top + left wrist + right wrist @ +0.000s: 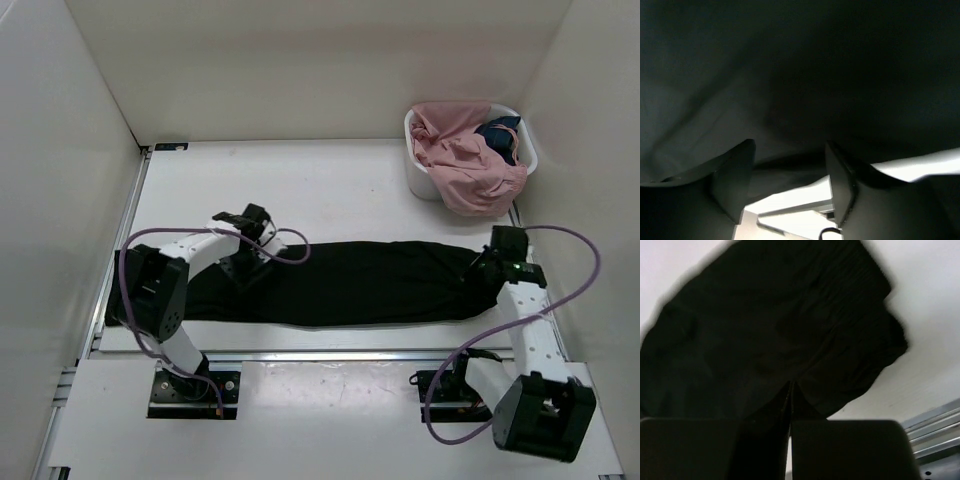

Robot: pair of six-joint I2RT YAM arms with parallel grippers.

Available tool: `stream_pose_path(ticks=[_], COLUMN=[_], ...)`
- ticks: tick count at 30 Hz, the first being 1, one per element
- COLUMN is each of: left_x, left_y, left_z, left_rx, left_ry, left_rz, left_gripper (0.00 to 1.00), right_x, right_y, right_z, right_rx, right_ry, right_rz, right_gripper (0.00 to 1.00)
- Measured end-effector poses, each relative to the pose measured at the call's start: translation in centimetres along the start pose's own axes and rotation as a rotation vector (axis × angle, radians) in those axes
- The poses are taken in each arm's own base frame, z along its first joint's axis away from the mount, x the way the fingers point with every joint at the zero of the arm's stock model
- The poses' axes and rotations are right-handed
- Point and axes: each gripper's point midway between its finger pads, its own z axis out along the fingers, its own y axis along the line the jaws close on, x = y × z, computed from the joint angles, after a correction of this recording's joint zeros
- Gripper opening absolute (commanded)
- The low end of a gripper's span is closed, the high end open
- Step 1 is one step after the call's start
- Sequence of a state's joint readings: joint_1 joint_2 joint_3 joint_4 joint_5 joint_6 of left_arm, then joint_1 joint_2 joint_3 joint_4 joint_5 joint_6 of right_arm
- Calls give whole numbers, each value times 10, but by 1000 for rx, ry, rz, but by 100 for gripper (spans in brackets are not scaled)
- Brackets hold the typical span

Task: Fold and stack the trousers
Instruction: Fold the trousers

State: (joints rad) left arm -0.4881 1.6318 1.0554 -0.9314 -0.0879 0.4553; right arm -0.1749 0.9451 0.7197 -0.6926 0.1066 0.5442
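Right gripper (pixel 790 385), perhaps closed; white table (pixel 330 190)

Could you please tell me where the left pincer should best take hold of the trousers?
Probably the left end of the trousers, from above: they lie flat in a long strip, and the open left pincer hangs near that end, opposite the right pincer.

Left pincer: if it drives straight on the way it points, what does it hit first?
The black trousers. Fabric fills the view just ahead of the open left pincer; contact looks near, though depth is unclear.
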Motion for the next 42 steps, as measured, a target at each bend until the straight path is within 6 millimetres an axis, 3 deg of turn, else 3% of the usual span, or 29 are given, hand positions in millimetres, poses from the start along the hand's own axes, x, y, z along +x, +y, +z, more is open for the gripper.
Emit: stream_pose_path(ticks=[2, 5, 14, 16, 18, 19, 20, 22, 25, 27, 30, 37, 39, 42], left_x=[31, 58, 107, 108, 108, 108, 108, 108, 107, 107, 106, 104, 104, 103], left_y=[26, 41, 28, 28, 28, 28, 29, 30, 30, 29, 27, 23, 22, 21], left_z=[17, 22, 24, 24, 24, 24, 23, 23, 22, 22, 22, 22, 22, 23], left_rx=[-59, -128, -237, -247, -252, -253, -257, -264, -266, -258, -245, -215, -212, -208], left_ry=[88, 148, 194, 192, 188, 188, 189, 188, 183, 180, 178, 171, 170, 169], left_rz=[-97, -154, -139, -140, -143, -146, -149, -153, -165, -174, -182, -190, -191, -193], left_gripper=[66, 66, 70, 71, 71, 73, 74, 76, 77, 78, 78, 78, 78, 78], right_x=[25, 45, 61, 61, 51, 42, 29, 5, -23, -25, -6, 59, 45, 46], right_y=[5, 6, -4, -4, 2, 6, 11, 14, -2, -17, -33, -63, -58, -60], right_z=[12, 27, 65, 68, 66, 63, 58, 45, 18, 2, 0, 52, 60, 64], right_rx=[-4, 11, 100, 110, 101, 94, 79, 67, 80, 97, 131, 244, 232, 266], right_ry=[79, 154, 244, 261, 247, 228, 198, 132, 31, -4, 27, 243, 207, 230], right_rz=[-40, -59, -50, -60, -76, -81, -84, -54, 45, 117, 196, 366, 402, 434], right_gripper=[0, 0, 0, 11, 31, 57, 76, 85, 98, 99, 99, 99, 99, 93])
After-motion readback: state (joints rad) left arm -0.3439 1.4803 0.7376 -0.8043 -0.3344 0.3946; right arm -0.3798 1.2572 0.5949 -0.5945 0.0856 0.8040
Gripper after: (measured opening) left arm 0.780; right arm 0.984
